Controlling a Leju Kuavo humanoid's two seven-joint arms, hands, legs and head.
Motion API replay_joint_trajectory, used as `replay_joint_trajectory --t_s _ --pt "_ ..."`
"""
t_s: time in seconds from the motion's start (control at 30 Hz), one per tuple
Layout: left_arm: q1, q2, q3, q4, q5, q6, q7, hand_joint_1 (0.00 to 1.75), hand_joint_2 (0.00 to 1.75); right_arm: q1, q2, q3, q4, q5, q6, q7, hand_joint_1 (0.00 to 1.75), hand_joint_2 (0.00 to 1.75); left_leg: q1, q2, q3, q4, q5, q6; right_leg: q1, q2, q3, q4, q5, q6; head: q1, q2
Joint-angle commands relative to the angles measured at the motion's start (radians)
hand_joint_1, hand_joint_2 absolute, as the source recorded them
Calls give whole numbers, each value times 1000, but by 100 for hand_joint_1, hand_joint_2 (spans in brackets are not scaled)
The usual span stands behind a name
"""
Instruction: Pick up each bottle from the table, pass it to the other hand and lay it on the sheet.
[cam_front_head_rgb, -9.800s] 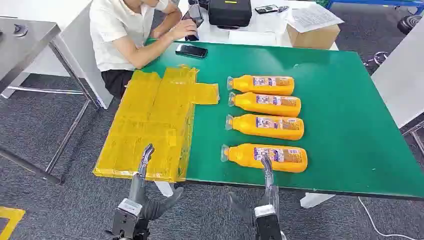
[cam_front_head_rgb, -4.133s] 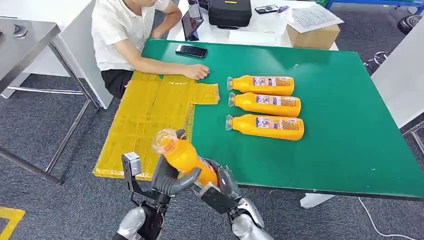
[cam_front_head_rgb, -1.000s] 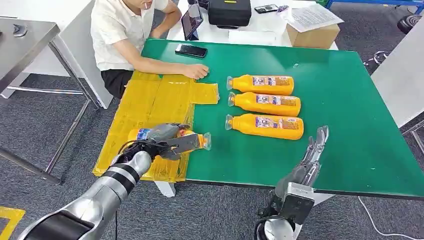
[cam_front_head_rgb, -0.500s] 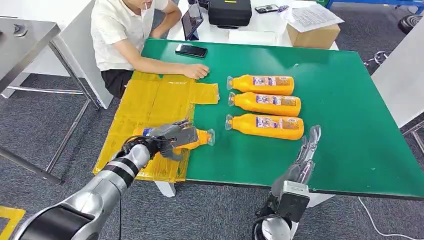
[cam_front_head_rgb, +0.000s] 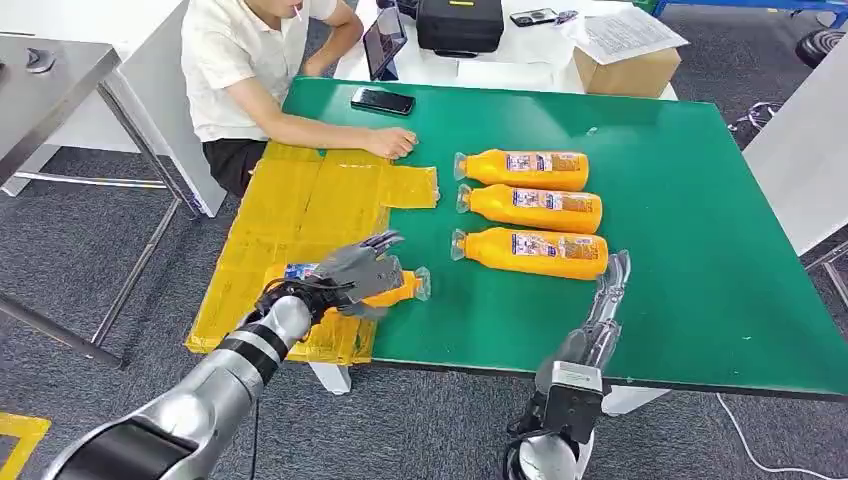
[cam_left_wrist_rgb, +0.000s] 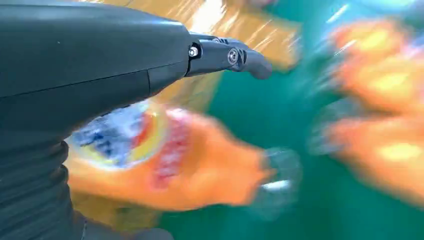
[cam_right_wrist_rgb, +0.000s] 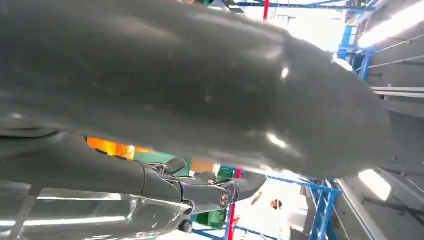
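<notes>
Fingers spread, the left hand (cam_front_head_rgb: 365, 272) hovers over the bottle (cam_front_head_rgb: 345, 287) lying beneath it on the yellow sheet (cam_front_head_rgb: 300, 220), apparently letting go, while the empty right hand (cam_front_head_rgb: 610, 280), fingers straight, is raised high above the table.

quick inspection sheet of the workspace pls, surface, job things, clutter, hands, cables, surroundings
surface: green table, yellow sheet over its left edge.
job's things: one bottle lying at the sheet's edge, cap end over the green; three bottles in a row on the table.
clutter: phone on the far edge.
hands: left hand open over the laid bottle; right hand open, raised high above the table.
cables: white cable on the floor.
surroundings: person seated, hand on the sheet; cardboard box behind.
</notes>
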Motion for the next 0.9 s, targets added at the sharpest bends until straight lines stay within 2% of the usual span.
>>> replay_joint_trajectory --t_s 0.03,0.07,0.3,0.37,0.47,0.5,0.53,0.57,0.6,0.63,0.67,0.73,0.8,0.9 --pt "306 2 -136 -572 278 127 -59 0 175 17 -35 -48 12 118 1 0 0 0 1 1 7 -2 -3 -2 1 2 8 -3 -2 -2 1 0" --pt "306 2 -136 -572 278 127 -59 0 175 17 -35 -48 12 118 1 0 0 0 0 1 3 -2 -1 -1 0 2 3 -2 -1 -1 0 0" --pt "316 1 -140 -591 319 124 -70 0 175 17 -30 -67 2 146 1 0 0 0 1 1 3 0 -2 -2 1 2 2 -1 -1 -2 0 0" --pt "378 15 -174 -687 466 65 -92 0 175 28 -19 -114 -38 191 1 0 0 0 1 0 3 -1 -2 -2 1 1 3 -1 -2 -2 0 0" --pt "440 53 -231 -801 547 102 -89 0 175 38 -41 -139 -39 221 1 0 0 0 0 1 2 -1 -1 -1 0 1 1 -1 -1 -1 0 0" --pt "456 66 -239 -826 559 116 -86 0 175 37 -65 -145 24 277 1 0 0 0 1 1 5 -1 -3 -2 1 2 5 -1 -3 -2 0 0" --pt "475 81 -231 -841 579 125 -90 0 175 10 -86 -189 209 449 1 0 0 0 1 1 5 -2 -2 -1 1 2 4 -3 -2 -1 0 0" --pt "494 82 -212 -840 585 142 -95 0 175 -16 -95 -272 283 612 1 24 0 0 1 1 4 -2 -2 -1 1 2 5 -3 -1 -1 0 0" --pt "511 76 -194 -821 592 147 -95 0 175 -55 -112 -367 348 768 1 15 0 175 2 2 9 -5 -2 -2 2 3 9 -6 -1 -2 0 0" --pt "515 70 -194 -794 593 142 -93 0 175 -85 -118 -450 367 833 1 0 0 175 2 2 7 -4 -1 -1 2 3 8 -6 0 -1 0 0" --pt "517 60 -197 -766 604 130 -84 0 175 -120 -141 -508 411 945 1 31 0 175 1 1 9 -5 -1 -1 1 2 10 -7 0 -1 0 0" --pt "515 50 -215 -721 587 141 -87 0 175 -186 -232 -506 526 1027 1 151 0 175 0 -1 8 -4 -1 -1 0 0 8 -5 0 -1 -1 0" --pt "516 47 -230 -711 567 154 -94 0 175 -236 -317 -447 622 1055 1 260 0 175 1 -3 6 -3 -1 -1 1 -2 8 -6 0 -1 0 0" --pt "516 47 -230 -711 567 154 -94 0 175 -236 -317 -447 622 1055 1 260 0 175 0 -3 4 -2 0 0 0 -1 6 -4 0 0 0 0"
